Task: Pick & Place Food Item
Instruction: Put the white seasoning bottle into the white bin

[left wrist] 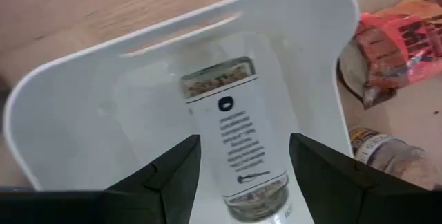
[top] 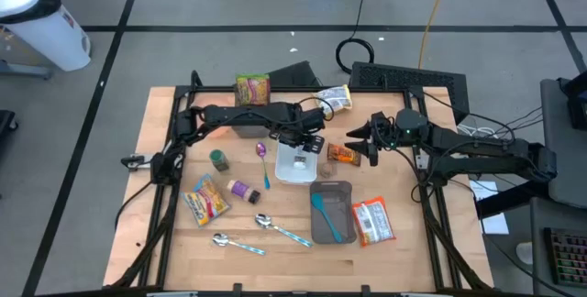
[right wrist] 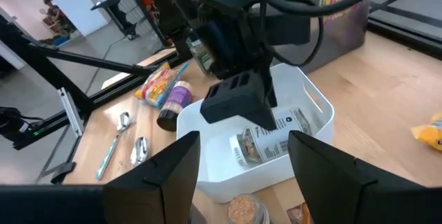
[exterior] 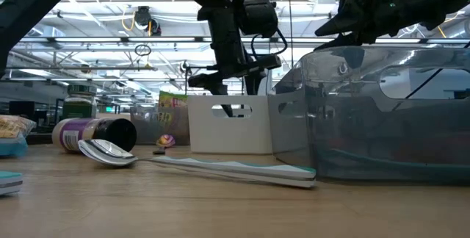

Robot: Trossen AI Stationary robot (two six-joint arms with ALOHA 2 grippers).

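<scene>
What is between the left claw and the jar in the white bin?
Nothing visible. The left claw hangs open right over the jar, which lies on its side inside the white bin, with one finger on each side of it and no other item in the bin.

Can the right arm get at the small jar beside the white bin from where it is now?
Probably yes. The small jar stands outside the white bin, just ahead of the right gripper, whose fingers are open. The left gripper hovers over the bin, not the jar.
</scene>
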